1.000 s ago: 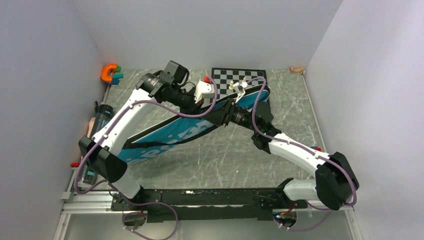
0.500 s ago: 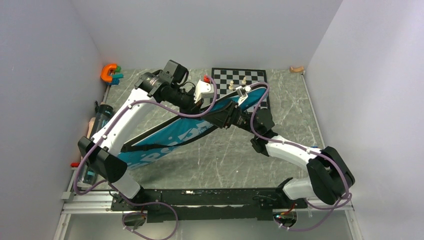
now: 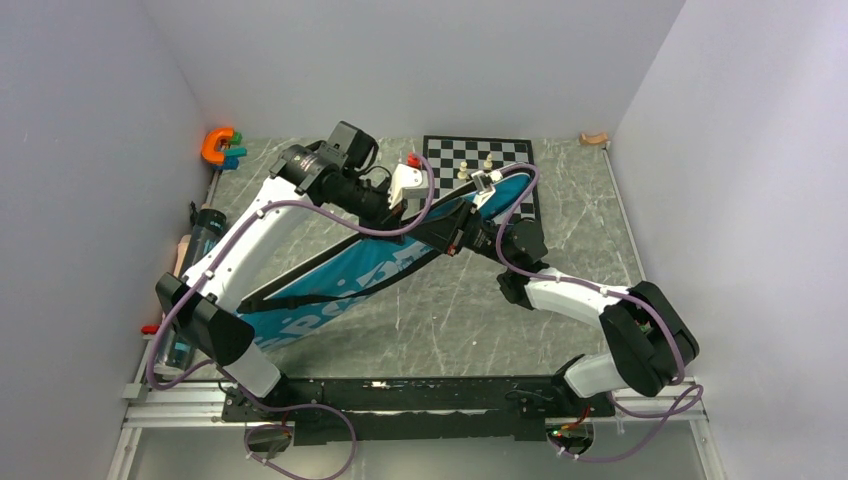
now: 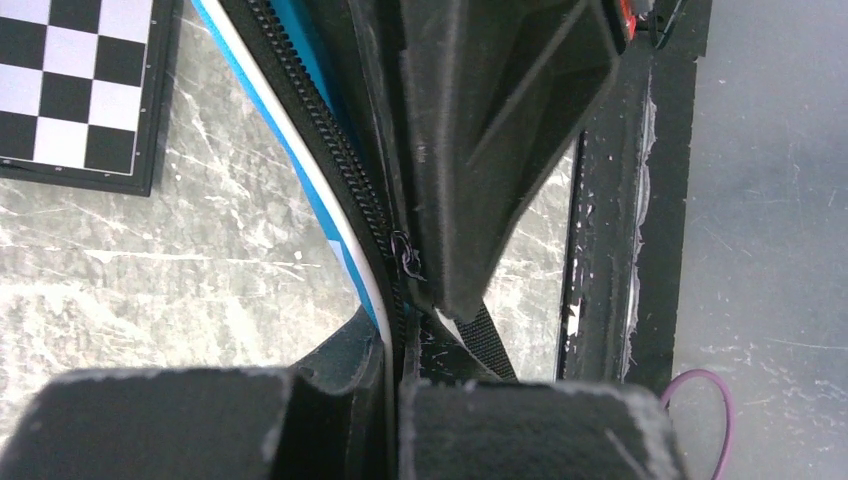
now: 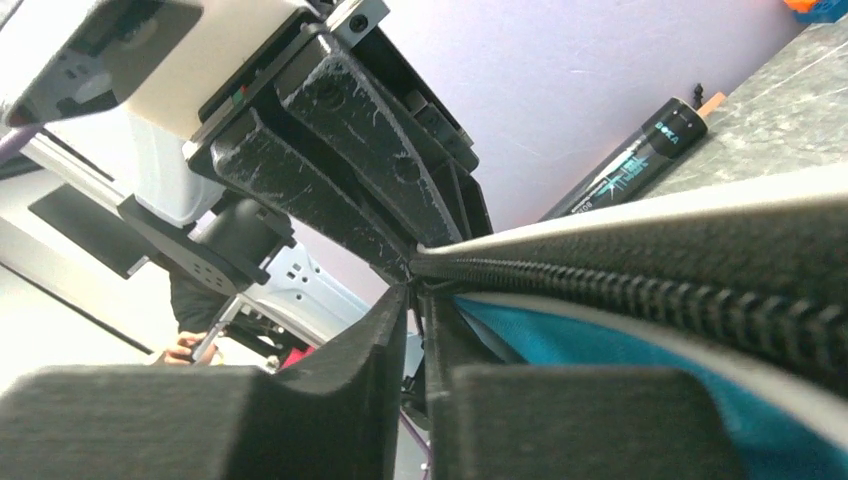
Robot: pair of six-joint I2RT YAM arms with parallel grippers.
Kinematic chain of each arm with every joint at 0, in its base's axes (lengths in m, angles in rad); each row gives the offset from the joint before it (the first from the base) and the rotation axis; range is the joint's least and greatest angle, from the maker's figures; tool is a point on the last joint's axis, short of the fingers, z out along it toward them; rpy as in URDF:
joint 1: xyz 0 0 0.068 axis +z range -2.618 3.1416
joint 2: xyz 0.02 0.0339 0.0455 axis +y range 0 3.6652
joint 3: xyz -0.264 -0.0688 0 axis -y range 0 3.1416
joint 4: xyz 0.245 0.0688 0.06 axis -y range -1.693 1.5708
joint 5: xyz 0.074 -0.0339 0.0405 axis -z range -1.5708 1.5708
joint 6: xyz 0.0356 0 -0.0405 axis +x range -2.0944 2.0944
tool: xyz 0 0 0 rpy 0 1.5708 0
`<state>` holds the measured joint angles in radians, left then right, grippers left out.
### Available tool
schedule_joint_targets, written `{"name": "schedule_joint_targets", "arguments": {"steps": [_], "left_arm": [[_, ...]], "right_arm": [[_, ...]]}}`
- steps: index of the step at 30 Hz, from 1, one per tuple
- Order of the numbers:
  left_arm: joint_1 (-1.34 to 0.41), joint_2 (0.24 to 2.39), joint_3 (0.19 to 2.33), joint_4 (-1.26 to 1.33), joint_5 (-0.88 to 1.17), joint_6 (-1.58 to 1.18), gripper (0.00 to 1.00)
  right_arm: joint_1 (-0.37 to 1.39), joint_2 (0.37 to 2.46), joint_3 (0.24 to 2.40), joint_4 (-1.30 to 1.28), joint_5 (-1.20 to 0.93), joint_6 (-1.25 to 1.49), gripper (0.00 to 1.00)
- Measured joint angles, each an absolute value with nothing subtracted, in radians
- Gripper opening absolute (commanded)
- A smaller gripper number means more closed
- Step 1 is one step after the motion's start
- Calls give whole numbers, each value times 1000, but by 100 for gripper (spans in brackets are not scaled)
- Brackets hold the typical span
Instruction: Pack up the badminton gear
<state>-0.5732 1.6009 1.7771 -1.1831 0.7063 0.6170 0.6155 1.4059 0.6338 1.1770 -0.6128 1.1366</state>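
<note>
Item: racket bag point(image 3: 350, 275), beside the chessboard point(image 3: 500, 152); zipping step. Its edge clenched by left gripper point(image 4: 395, 375); zip pull point(image 4: 405, 258) seemingly pinched by right gripper point(image 5: 417, 300). Next: steady draw along teeth point(image 4: 330, 170).

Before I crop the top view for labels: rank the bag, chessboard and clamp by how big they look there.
1. bag, by far the largest, even partly covered
2. chessboard
3. clamp, clearly the smallest

Racket bag point(image 3: 365, 270) diagonal on table point(image 3: 440, 310); chessboard point(image 3: 470, 152) behind, clamp point(image 3: 218, 146) far left.
</note>
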Motion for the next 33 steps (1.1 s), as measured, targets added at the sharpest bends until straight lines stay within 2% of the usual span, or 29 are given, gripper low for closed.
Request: {"name": "schedule_joint_targets", "arguments": {"steps": [1, 7, 13, 33], "left_arm": [[-575, 1601, 1777, -1187, 708, 617, 0], [-582, 1601, 1770, -1192, 705, 632, 0], [-594, 1599, 1763, -1184, 682, 673, 0], [-606, 1564, 1703, -1192, 540, 841, 0]], "right_arm": [[616, 1406, 634, 1177, -613, 1135, 0], [612, 1393, 635, 1143, -616, 1131, 0], [569, 1296, 633, 983, -621, 1089, 0], [203, 924, 610, 387, -656, 873, 0]]}}
